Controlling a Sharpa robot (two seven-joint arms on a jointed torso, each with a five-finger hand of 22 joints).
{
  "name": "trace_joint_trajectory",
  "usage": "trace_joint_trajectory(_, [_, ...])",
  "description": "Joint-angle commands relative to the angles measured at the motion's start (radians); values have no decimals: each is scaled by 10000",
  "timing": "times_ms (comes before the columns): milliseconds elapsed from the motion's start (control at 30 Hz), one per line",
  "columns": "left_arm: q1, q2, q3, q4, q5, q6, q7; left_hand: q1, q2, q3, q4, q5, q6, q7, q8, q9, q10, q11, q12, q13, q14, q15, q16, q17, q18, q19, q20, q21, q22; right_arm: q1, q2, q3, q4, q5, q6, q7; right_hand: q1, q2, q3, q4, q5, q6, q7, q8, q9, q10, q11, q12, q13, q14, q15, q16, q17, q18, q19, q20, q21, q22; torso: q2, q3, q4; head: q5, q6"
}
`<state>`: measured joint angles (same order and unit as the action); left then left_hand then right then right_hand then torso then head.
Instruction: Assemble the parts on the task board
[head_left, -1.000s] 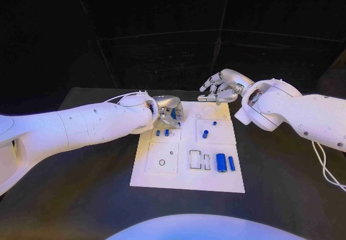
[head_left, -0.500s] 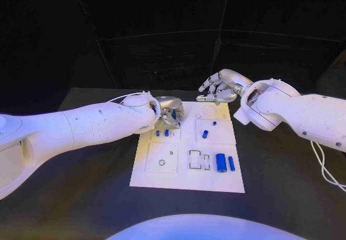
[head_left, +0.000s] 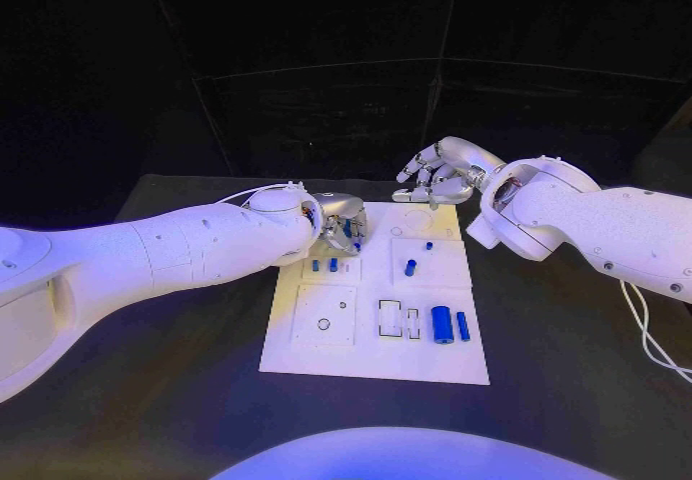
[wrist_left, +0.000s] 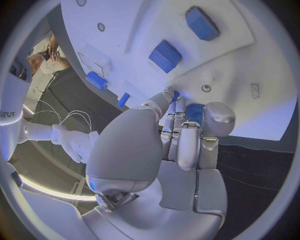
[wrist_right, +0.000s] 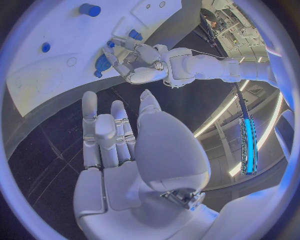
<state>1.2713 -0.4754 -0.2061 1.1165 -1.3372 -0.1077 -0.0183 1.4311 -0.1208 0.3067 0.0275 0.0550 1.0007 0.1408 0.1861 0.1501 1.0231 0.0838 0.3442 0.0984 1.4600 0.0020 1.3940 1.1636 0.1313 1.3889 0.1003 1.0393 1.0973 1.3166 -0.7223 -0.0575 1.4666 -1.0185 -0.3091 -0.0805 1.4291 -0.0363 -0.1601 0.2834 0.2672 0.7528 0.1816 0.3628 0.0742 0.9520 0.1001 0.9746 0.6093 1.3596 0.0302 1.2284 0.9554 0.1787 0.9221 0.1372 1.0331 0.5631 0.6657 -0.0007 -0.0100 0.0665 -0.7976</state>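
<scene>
Left hand (head_left: 340, 224) grasping blue part (wrist_left: 193, 111) over task board (head_left: 378, 360) far-left corner. Right hand (head_left: 440, 172) released, fingers apart, above tabletop (head_left: 159, 400) beyond board's far edge.

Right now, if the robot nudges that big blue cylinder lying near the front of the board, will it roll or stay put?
The big blue cylinder lies on its side on the flat white board, so a sideways push would probably roll it. Pushed along its length, it would more likely slide, since the board looks smooth. It looks stiff and probably light. The thinner blue piece beside it could get knocked.
</scene>
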Motion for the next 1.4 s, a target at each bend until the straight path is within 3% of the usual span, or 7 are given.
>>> trace_joint_trajectory(33, [-59,15,-36,-38,-193,426,-208,-14,87,94,-16,-14,112,-8,-43,-25,126,-18,-93,-40,183,-34,45,-13,-146,98,-9,81,41,18,-2,6,7,-27,5,59,61,76,-39,-15,-22,-43,-6,45,-17,-26,-30,-11,-13,-43,-55,-14,7,58,34,-13,-62,-15,0,-3,-1,-5,2])
trace_joint_trajectory(433, [-79,27,-35,-26,-240,123,-61,341,419,788,-371,-55,886,-184,106,-14,1064,-275,-118,-113,226,-240,87,-13,-193,177,-174,383,367,18,4,6,6,-27,9,60,88,106,-49,-14,-10,-51,-7,58,-17,-26,-31,-7,-35,-34,-57,-6,20,59,39,-15,-66,-17,-3,0,-2,4,-18])
trace_joint_trajectory(767, [-89,-155,-27,67,-153,-955,329,140,505,1057,-491,-58,1265,-207,131,6,1472,-342,-278,-122,257,-304,124,5,-234,216,-263,555,561,16,31,6,-13,-27,14,73,89,113,-53,-11,-8,-52,-7,62,-18,-25,-31,-5,-41,-33,-57,-5,20,59,40,-15,-66,-17,-5,-15,-15,-17,29])
trace_joint_trajectory(933, [-86,-334,-8,279,81,-1311,506,126,483,1111,-535,-57,1258,-190,91,-7,1484,-333,-358,-141,262,-304,125,-2,-238,219,-270,568,580,15,36,6,-25,-27,20,76,89,113,-53,-11,-8,-52,-7,62,-18,-25,-31,-5,-41,-33,-57,-5,20,59,40,-15,-66,-17,-6,1,3,-26,41])
trace_joint_trajectory(1000, [-82,-426,49,413,153,-1362,553,103,469,1182,-575,-57,1217,-161,26,-30,1471,-305,-459,-166,258,-288,115,-33,-240,212,-265,559,582,15,32,6,-29,-27,19,77,90,118,-56,-9,-5,-53,-7,64,-18,-25,-31,-4,-44,-35,-57,-8,14,59,41,-16,-67,-18,-15,-2,25,-33,59])
trace_joint_trajectory(1233, [-64,-787,448,860,312,-1376,559,31,424,1289,-630,-58,1153,-115,-89,-71,1443,-255,-638,-209,250,-247,103,-74,-242,194,-241,542,587,14,25,6,-36,-27,23,80,92,124,-57,-8,4,-54,-8,67,-18,-25,-31,-4,-48,-33,-58,-5,19,58,42,-16,-68,-18,-22,9,63,41,78])
trace_joint_trajectory(1400, [-19,-1203,560,1160,458,-1198,409,13,408,1300,-638,-58,1154,-112,-103,-75,1450,-251,-663,-213,246,-243,97,-93,-243,194,-236,546,594,13,-4,6,-32,-27,25,69,92,124,-57,-8,4,-54,-8,67,-18,-25,-31,-4,-48,-33,-58,-5,19,58,42,-16,-68,-18,-21,13,51,68,105])
